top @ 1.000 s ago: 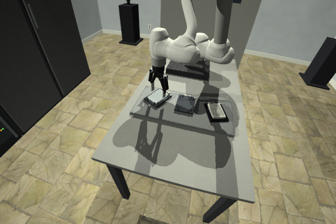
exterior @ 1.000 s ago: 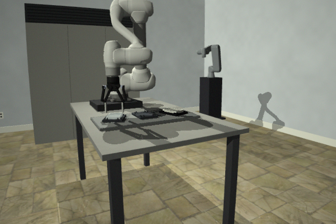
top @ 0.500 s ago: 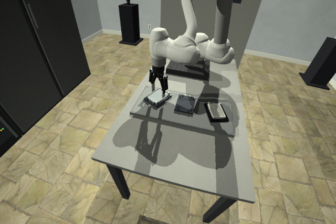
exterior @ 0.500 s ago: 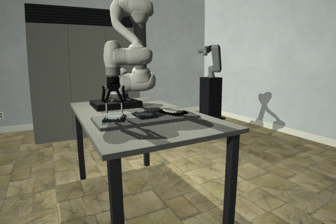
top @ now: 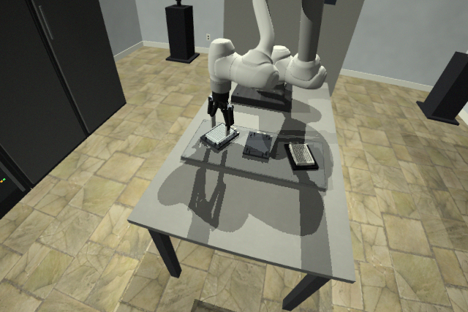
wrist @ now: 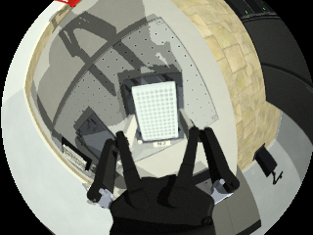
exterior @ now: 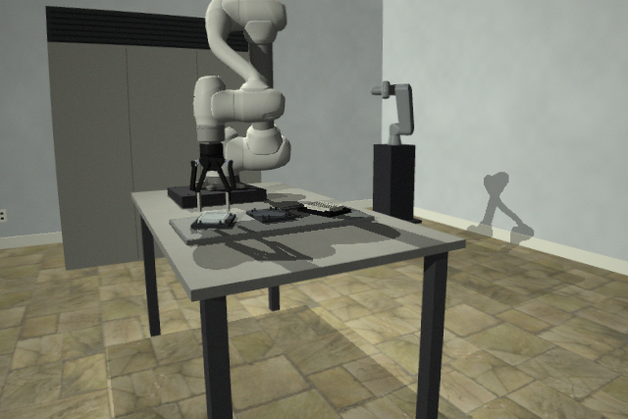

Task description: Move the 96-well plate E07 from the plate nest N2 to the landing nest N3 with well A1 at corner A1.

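Observation:
A white 96-well plate [top: 219,135] sits flat in the black nest at the left end of the deck; it also shows in the exterior view [exterior: 213,219] and in the wrist view [wrist: 156,113]. My gripper [top: 219,121] points straight down just above this plate, and its fingers are open, one over each long side, with nothing between them. It also shows in the exterior view [exterior: 212,207] and in the wrist view [wrist: 158,136]. A second well plate [top: 301,154] lies in the right nest. The middle nest [top: 258,143] is empty. The nest and plate labels are too small to read.
The three nests stand in a row on a grey deck plate [top: 251,173] on the table. My arm's black base [top: 264,97] stands just behind the deck. A dark cabinet [top: 45,55] stands on the floor to the left of the table.

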